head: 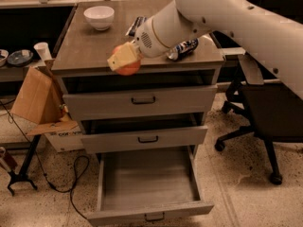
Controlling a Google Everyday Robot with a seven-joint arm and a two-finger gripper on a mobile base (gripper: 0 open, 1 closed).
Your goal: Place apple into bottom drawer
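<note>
Fingers [122, 56] clasping apple [129, 69], fruit bulging beneath them, at cabinet top [94, 51] front edge, bottom drawer [147, 181] open below

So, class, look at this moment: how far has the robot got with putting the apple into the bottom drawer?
Done: the bottom drawer is pulled fully out, and the apple is not in it.
In hand: the gripper is closed on the apple, at the front edge of the cabinet top, above all three drawers.
Left: carry the apple down into the open drawer and release it.
</note>
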